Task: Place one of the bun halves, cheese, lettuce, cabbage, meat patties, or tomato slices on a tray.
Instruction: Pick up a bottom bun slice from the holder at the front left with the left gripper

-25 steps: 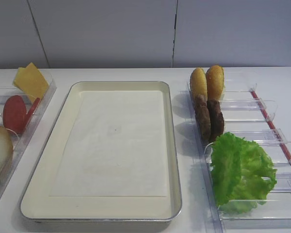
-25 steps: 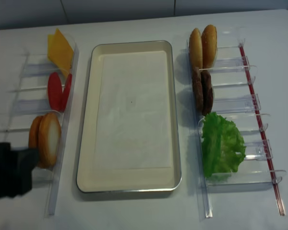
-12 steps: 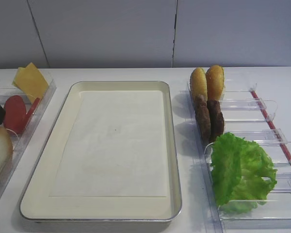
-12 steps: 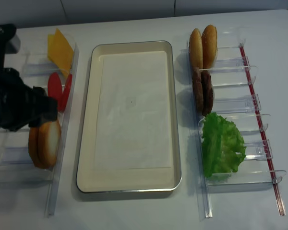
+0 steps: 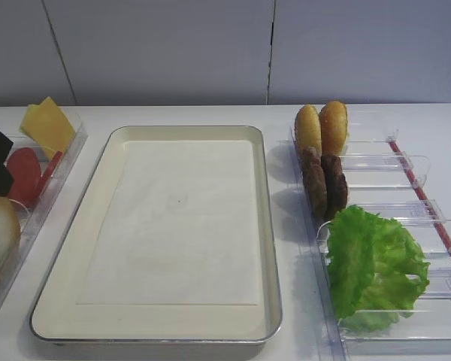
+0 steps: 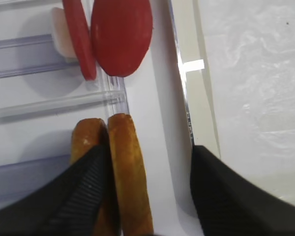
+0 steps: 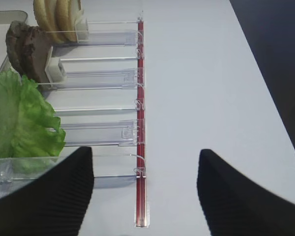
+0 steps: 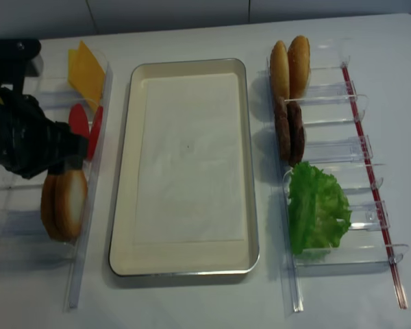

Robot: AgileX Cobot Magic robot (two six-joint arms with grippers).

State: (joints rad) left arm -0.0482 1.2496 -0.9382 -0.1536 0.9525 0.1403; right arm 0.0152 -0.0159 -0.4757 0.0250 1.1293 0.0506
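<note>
My left gripper [image 6: 147, 152] hangs over the left-hand rack, jaws spread, one finger [image 6: 81, 196] over the outer bun half and the other [image 6: 236, 191] out over the tray's rim. The bun half [image 6: 130, 177] I want stands on edge between them, not yet pinched; its partner [image 6: 86, 147] stands touching it on the far-left side. In the overhead view the pair [image 8: 64, 203] sits in the nearest slot of the left clear plastic holder [image 8: 88, 267], just beside the tray [image 8: 121, 226], which holds only its white paper liner [image 8: 188, 157].

To do this well I judge I should shift right a little so the left finger slips into the seam between the two buns instead of riding on top of the outer one. Otherwise I risk clamping both, or tipping the outer one over. Then come straight down, pinch across the flat faces near the top edge, and lift vertically so the bun clears the holder wall before I swing right.

The tomato slices [image 6: 120, 37] stand in the next slot farther away, and the cheese [image 8: 85, 71] beyond them; I should keep my wrist clear of both.

My right gripper [image 7: 145, 194] waits with fingers apart and empty near the right rack's red strip [image 7: 140, 123], beside the lettuce [image 7: 19, 118], the meat patties [image 7: 27, 46] farther off.
</note>
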